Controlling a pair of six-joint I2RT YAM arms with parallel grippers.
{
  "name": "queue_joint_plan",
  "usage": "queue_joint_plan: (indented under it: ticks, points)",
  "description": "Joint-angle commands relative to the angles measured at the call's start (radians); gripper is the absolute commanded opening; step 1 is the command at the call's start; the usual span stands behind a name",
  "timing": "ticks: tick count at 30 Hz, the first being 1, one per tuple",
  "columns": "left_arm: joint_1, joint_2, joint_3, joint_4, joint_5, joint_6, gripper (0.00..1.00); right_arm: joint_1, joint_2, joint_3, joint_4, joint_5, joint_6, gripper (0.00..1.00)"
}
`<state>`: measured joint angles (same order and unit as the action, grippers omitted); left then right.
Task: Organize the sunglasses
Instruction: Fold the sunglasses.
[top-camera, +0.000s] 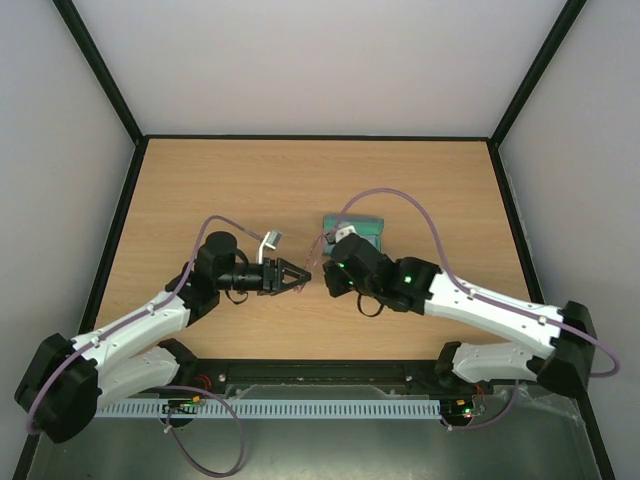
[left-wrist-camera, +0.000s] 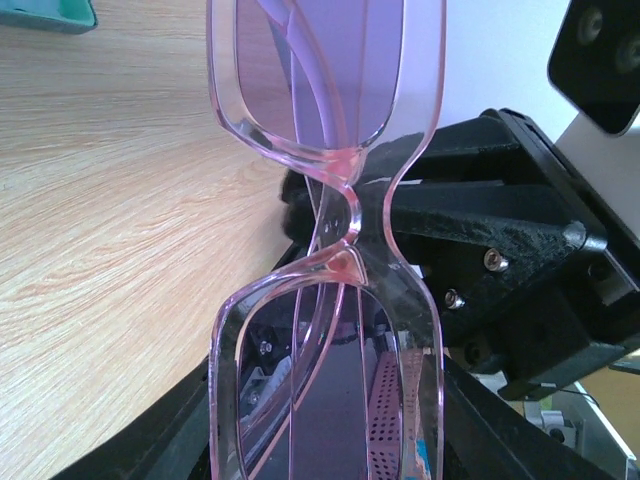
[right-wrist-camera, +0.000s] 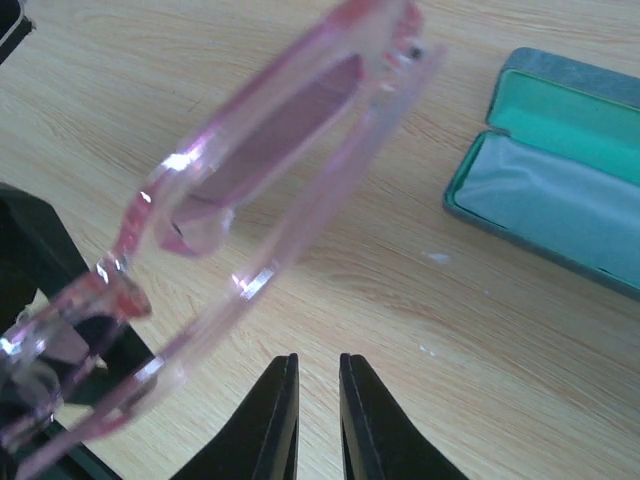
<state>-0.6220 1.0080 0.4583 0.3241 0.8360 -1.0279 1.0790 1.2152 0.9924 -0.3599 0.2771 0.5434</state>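
Note:
The sunglasses (left-wrist-camera: 340, 215), pink and translucent, stand on end and fill the left wrist view. My left gripper (left-wrist-camera: 330, 430) is shut on their lower lens end, and the slender arms show through that lens. In the top view the left gripper (top-camera: 298, 274) holds them above mid-table, facing my right gripper (top-camera: 328, 277). From the right wrist the sunglasses (right-wrist-camera: 270, 150) hang up and to the left of my right gripper (right-wrist-camera: 318, 370). Its fingers stand a narrow gap apart with only bare wood between them, clear of the frame.
An open grey-blue case (right-wrist-camera: 560, 170) with a teal lining lies on the wooden table (top-camera: 200, 190), just behind the right gripper and seen in the top view as the case (top-camera: 355, 228). The right arm's black wrist (left-wrist-camera: 500, 250) sits close behind the sunglasses.

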Motion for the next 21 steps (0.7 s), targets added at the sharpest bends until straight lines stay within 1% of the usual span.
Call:
queue_joint_plan:
  ticks: [1, 6, 9, 14, 15, 16, 18, 21]
  points:
    - [-0.004, 0.01, 0.038, 0.033, 0.007, 0.019, 0.43, -0.008, -0.134, -0.066, -0.02, 0.039, 0.038, 0.16]
    - [-0.004, 0.026, 0.034, 0.099, 0.018, -0.01, 0.43, -0.014, -0.272, -0.142, -0.021, 0.04, 0.086, 0.25]
    - [-0.004, 0.035, 0.034, 0.151, 0.023, -0.035, 0.43, -0.046, -0.374, -0.186, 0.028, 0.0, 0.129, 0.3]
    - [-0.008, 0.05, 0.023, 0.251, 0.03, -0.082, 0.43, -0.165, -0.525, -0.287, 0.171, -0.192, 0.209, 0.36]
    - [-0.007, 0.052, 0.022, 0.269, 0.031, -0.089, 0.43, -0.186, -0.54, -0.307, 0.205, -0.236, 0.225, 0.39]
    - [-0.007, 0.055, 0.018, 0.29, 0.032, -0.1, 0.43, -0.203, -0.548, -0.327, 0.24, -0.283, 0.253, 0.43]
    - [-0.009, 0.064, 0.011, 0.354, 0.038, -0.13, 0.43, -0.233, -0.548, -0.367, 0.327, -0.385, 0.291, 0.47]
    - [-0.016, 0.084, -0.003, 0.448, 0.051, -0.186, 0.43, -0.28, -0.53, -0.439, 0.483, -0.512, 0.357, 0.51]
